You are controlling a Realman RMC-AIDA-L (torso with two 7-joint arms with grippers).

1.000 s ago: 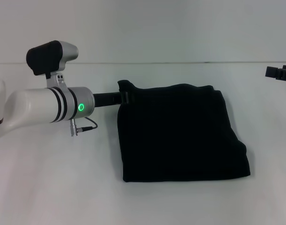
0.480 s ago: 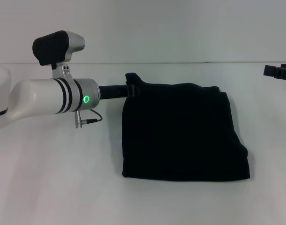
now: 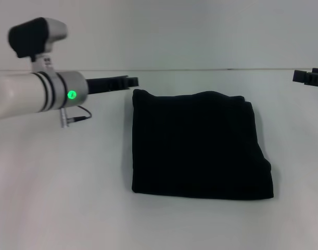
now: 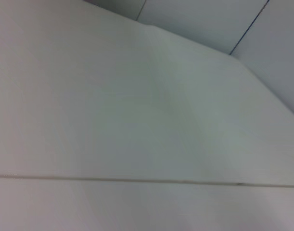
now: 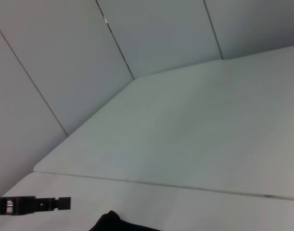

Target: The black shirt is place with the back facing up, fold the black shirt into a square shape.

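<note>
Large black cloth T-shirt [image 3: 200, 146] lay folded near-square at frame centre; left black plastic gripper [image 3: 131, 81], upper left, apart from it, slightly open and empty; best to lift clear without snagging the corner.

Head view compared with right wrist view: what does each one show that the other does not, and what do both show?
Only the head view shows the whole folded black cloth shirt, the white left arm and the right end effector at the far right edge. Of the two, only the right wrist view shows the grey wall panels. Both show the white table, the left end effector clear of the shirt, and the shirt's corner.
</note>
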